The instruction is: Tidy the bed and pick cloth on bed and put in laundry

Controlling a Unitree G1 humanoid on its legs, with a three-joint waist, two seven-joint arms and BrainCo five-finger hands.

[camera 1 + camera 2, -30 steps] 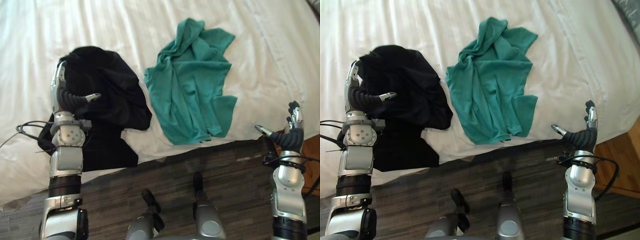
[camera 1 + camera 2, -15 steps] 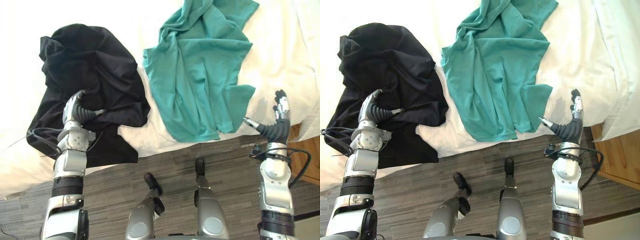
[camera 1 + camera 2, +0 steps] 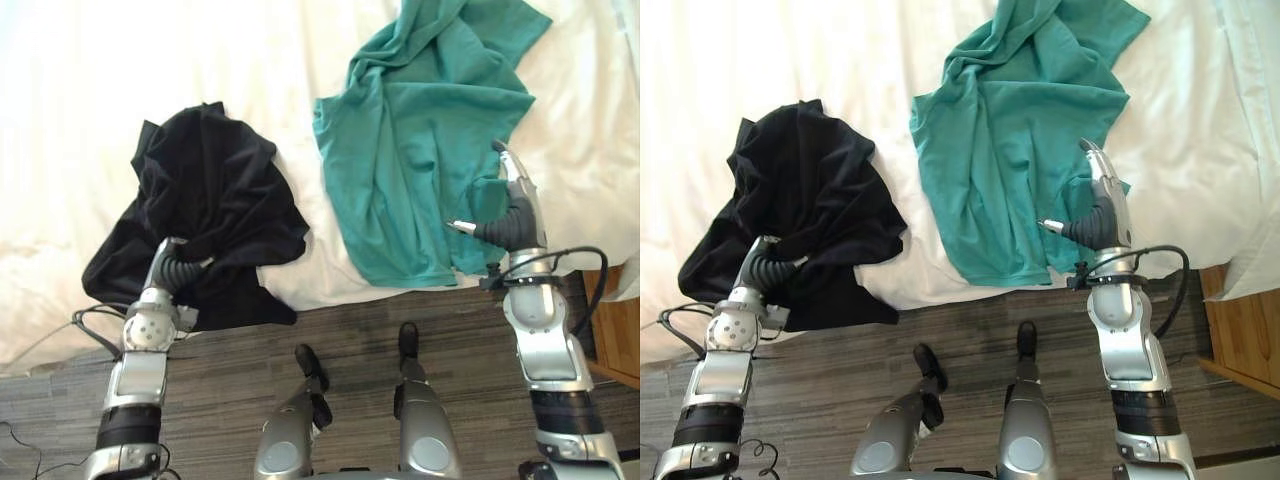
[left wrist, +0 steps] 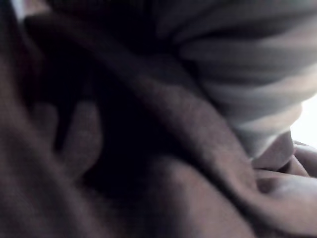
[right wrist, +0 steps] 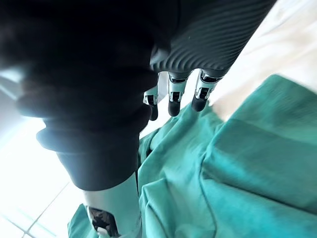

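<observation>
Left eye view looks down on a white bed with two garments near its front edge. A black cloth lies bunched on the left, and its lower folds hang over the edge toward the floor. A teal cloth is spread out just beside it on the right.

The left robot hand is sunk into the black cloth's near edge, and whether it has closed on the fabric cannot be told. The right robot hand hovers over the teal cloth's lower corner, fingers slightly curled and thumb out, holding nothing.

The main risks lie in the grasp. A shallow hold on the overhanging black cloth could let it slide to the floor. A deep one on either garment could catch the sheet underneath and drag the bedding out of place.
</observation>
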